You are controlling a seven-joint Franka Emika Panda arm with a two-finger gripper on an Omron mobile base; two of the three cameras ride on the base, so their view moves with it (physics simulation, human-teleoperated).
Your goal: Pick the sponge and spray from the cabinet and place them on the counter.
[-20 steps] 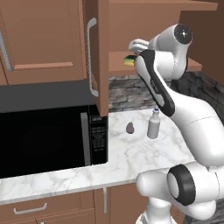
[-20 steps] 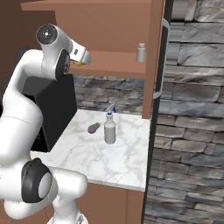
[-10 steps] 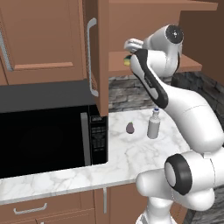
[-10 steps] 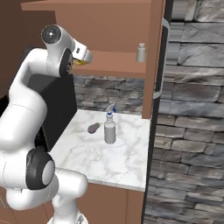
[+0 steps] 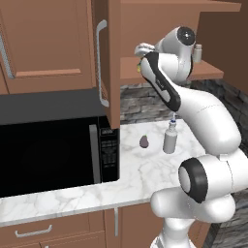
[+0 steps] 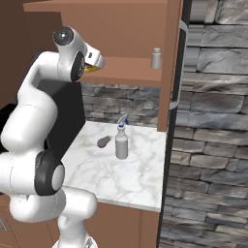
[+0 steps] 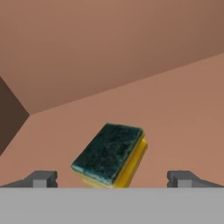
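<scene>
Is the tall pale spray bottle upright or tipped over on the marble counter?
Upright: the tall pale spray bottle stands on its base on the white marble counter, nozzle on top, beside a small dark purple egg-shaped object.

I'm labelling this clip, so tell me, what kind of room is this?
A kitchen, computer-rendered: a black microwave sits on a white marble counter, with a brown wooden cabinet above and a stone-tiled back wall.

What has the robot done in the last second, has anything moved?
The arm pushed its hand further into the cabinet toward the sponge, jaws open on either side, nothing gripped yet. The spray, the purple object and the shaker stayed put.
</scene>
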